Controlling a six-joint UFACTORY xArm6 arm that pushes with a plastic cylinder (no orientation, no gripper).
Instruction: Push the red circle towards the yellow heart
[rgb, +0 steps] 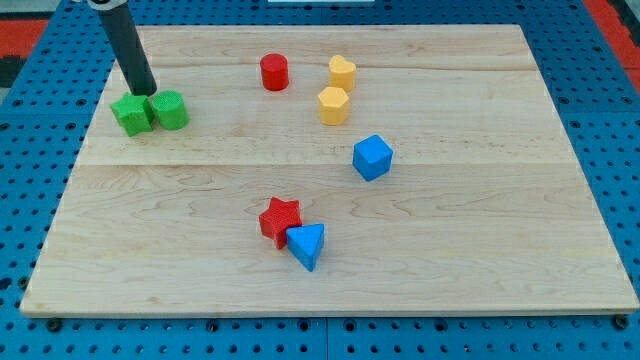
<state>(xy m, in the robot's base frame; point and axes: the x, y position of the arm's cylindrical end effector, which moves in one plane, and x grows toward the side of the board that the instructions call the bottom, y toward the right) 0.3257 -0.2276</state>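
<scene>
My tip (146, 93) sits at 12 o'clock of two touching green blocks (150, 111), no hand to open/shut. Red circle (274, 72) apart at 9 o'clock of yellow heart (342, 71).

Rod: my main visible part, a straight, smooth cylinder, dark grey to black
My tip (146, 93): same dark colour, plain

Single view only. Looks down at a slant from beyond the near edge of the wooden board (480, 250), facing across it. Set back enough to take in the whole board plus strips of blue pegboard (600, 120) around.
</scene>
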